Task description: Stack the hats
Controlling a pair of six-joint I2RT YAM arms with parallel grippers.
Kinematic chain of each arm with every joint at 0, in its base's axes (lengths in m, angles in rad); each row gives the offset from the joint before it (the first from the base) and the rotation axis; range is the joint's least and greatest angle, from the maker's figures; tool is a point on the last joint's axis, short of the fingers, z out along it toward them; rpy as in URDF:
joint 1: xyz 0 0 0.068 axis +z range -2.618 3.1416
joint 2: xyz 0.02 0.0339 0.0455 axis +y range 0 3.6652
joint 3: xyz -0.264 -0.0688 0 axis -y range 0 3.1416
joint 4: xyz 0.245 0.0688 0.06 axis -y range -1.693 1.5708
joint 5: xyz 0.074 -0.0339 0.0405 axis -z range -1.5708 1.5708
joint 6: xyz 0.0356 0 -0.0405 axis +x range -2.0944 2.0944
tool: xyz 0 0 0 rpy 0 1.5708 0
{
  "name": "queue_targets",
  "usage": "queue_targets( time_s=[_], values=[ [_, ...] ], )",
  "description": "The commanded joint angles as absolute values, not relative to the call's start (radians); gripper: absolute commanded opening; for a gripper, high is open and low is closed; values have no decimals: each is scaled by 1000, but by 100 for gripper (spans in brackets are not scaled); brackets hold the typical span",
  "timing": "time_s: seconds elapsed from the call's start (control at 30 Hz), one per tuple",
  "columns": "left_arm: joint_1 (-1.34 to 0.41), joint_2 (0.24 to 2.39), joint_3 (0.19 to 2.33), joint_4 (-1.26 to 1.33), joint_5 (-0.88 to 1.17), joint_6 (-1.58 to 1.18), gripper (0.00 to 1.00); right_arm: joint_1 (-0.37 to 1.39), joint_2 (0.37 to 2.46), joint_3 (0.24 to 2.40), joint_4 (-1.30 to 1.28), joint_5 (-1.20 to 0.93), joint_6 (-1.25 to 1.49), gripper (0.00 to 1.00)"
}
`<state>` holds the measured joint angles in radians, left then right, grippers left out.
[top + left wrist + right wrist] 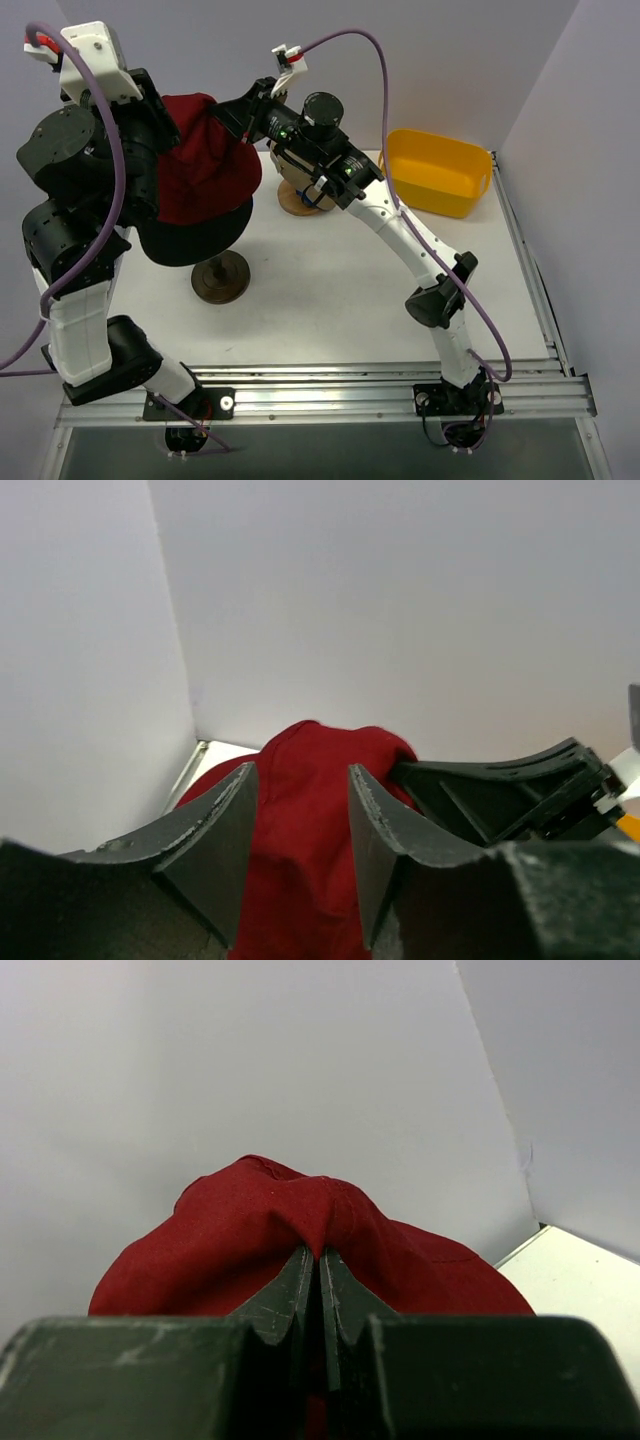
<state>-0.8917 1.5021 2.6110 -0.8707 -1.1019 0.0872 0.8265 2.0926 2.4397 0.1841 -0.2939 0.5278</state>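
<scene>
The dark red bucket hat [205, 165] hangs in the air at the back left, between my two arms. My right gripper [230, 114] is shut on a pinch of its crown fabric, seen up close in the right wrist view [320, 1252], where the hat [250, 1230] bulges around the fingertips. My left gripper [300, 772] has its fingers apart, with the red hat [300, 820] filling the gap between and beyond them. A black bucket hat [190, 242] shows just under the red one. A tan shape [284, 160] is mostly hidden under the right arm. The blue cap is out of view.
A turned wooden stand [220, 278] sits on the table below the hats. A round wooden base [298, 200] lies under the right wrist. A yellow bin [440, 172] stands at the back right. Walls close in at the back and both sides.
</scene>
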Motion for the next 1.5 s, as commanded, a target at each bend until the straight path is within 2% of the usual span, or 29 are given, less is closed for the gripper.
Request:
queue_targets(
  time_s=[0.0,0.07,0.1,0.13,0.27,0.43,0.57,0.7,0.73,0.83,1.13,1.27,1.47],
  values=[
    [-783,1554,2755,-1096,-947,-30,51,838,2100,2477,288,-337,546,0],
    [-691,1543,2738,-1130,-775,-124,52,847,2106,2477,293,-345,548,0],
    [-566,1534,2699,-1158,-702,-158,53,850,2109,2479,295,-350,549,0],
    [-495,1525,2679,-1170,-555,-222,53,853,2109,2479,298,-354,549,0],
    [-221,1441,2577,-1158,-272,-313,53,862,2111,2480,310,-365,557,0],
    [47,1436,2568,-1207,-45,-367,58,876,2117,2491,319,-374,563,0],
    [295,1381,2447,-1149,135,-405,60,880,2121,2493,313,-374,561,0],
    [533,1348,2272,-1005,443,-477,60,884,2122,2490,296,-379,554,0],
    [564,1350,2240,-984,556,-517,60,887,2121,2490,292,-379,551,0],
    [624,1345,2126,-901,688,-551,59,887,2123,2490,279,-387,540,0],
    [771,1149,1646,-589,761,-678,68,893,2131,2488,301,-408,548,0],
    [856,1092,1398,-239,876,-865,68,894,2138,2488,301,-414,551,0],
    [862,1051,1284,-115,871,-977,70,899,2151,2488,299,-417,555,1]
  ],
)
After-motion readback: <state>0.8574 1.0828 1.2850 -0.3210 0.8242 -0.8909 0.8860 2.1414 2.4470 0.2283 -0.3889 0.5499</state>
